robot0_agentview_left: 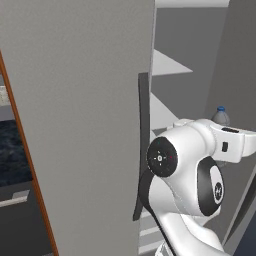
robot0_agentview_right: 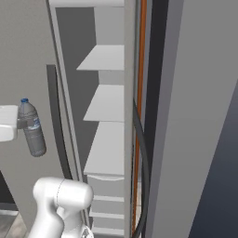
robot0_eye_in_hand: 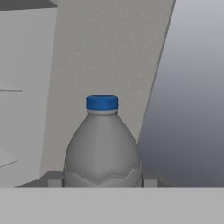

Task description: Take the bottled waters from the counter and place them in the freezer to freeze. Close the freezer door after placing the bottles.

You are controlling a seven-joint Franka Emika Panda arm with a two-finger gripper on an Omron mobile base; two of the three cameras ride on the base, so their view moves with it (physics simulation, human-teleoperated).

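Holding the grey-clear bottle (robot0_agentview_right: 32,128) upright by its body, the end effector (robot0_agentview_right: 19,123) is kept just outside the open freezer (robot0_agentview_right: 104,104), where the bottle could be knocked loose against the door (robot0_agentview_left: 80,125) edge.

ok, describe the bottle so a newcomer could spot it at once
Find the tall grey freezer with white shelves inside. Just in front of it, the gripper holds a small grey-clear bottle off the ground. Its dark blue cap marks it out.
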